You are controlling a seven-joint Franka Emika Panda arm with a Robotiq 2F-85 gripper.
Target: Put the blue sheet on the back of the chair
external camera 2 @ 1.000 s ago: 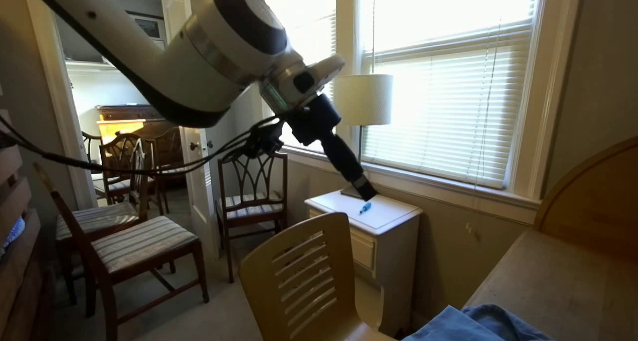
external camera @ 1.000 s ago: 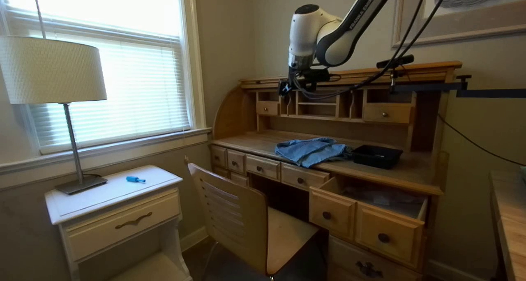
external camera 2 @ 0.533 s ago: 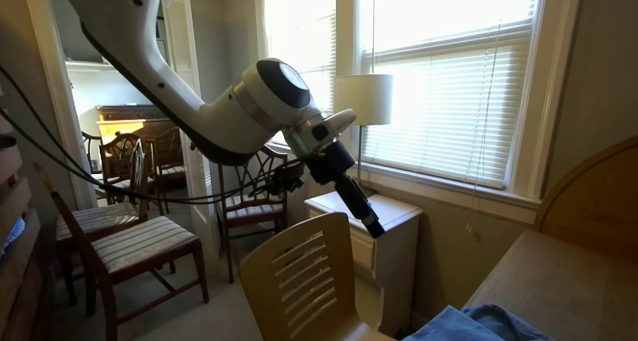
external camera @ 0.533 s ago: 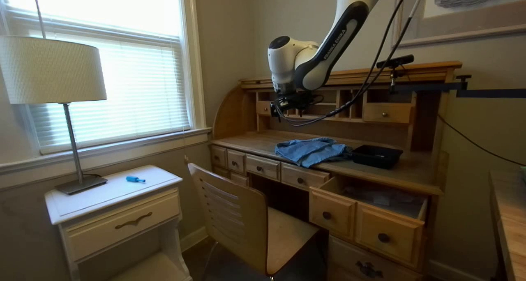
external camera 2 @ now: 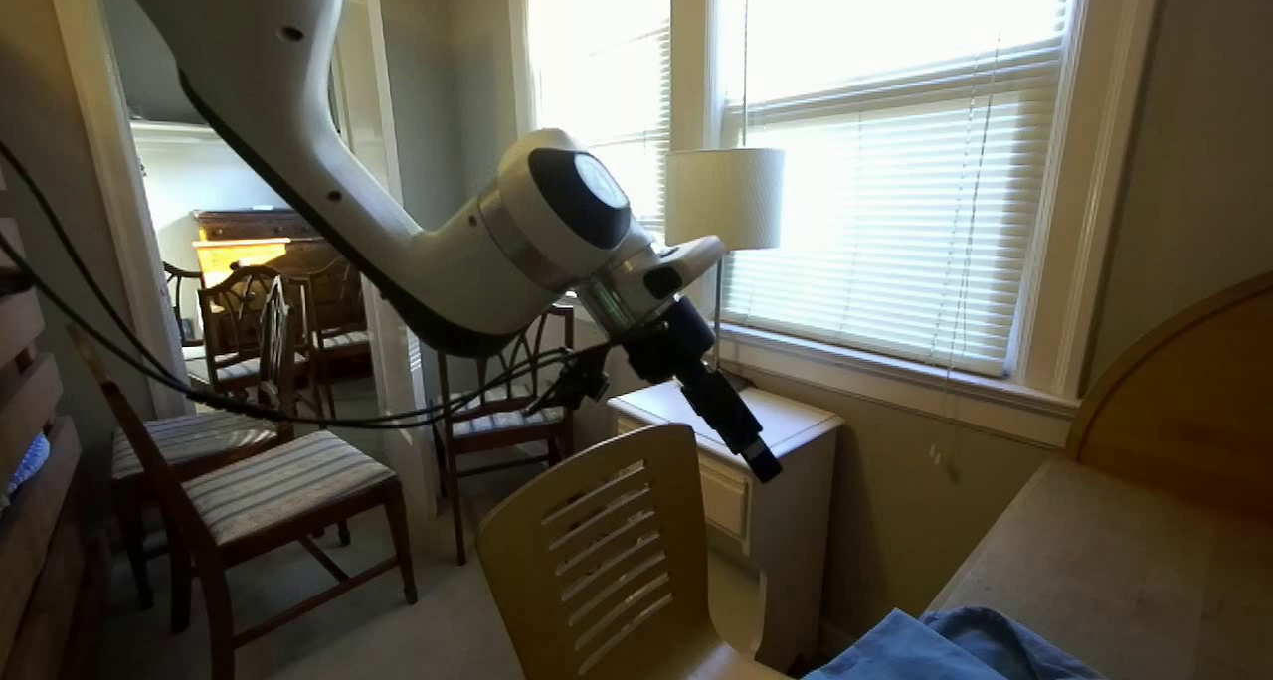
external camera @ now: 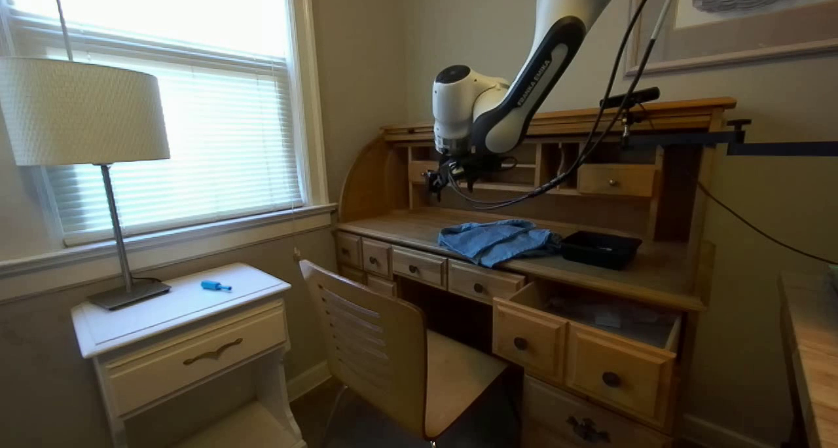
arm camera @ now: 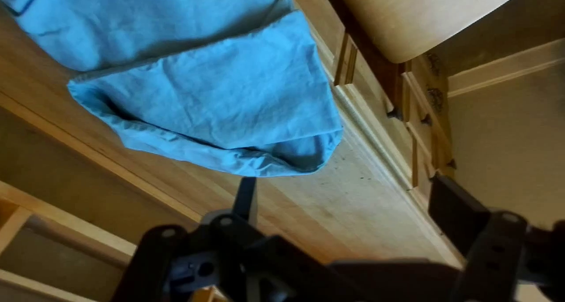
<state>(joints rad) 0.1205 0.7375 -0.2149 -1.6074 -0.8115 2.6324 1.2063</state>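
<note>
While the arm (external camera: 501, 120) slopes down, the tilted gripper (arm camera: 342, 185) faces the desk (external camera: 406, 223); its fingers (arm camera: 457, 211) stand apart.

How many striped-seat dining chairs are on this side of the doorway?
3, in an exterior view: the front dining chair at left, a second chair behind it, a third chair right of the white door, partly hidden by the robot arm. Others may be hidden.

On the worktop (external camera: 402, 223), the sheet (external camera: 494, 240) lies at the front edge, left of the tray (external camera: 592, 255); the chair (external camera: 386, 350) stands before that edge.
</note>
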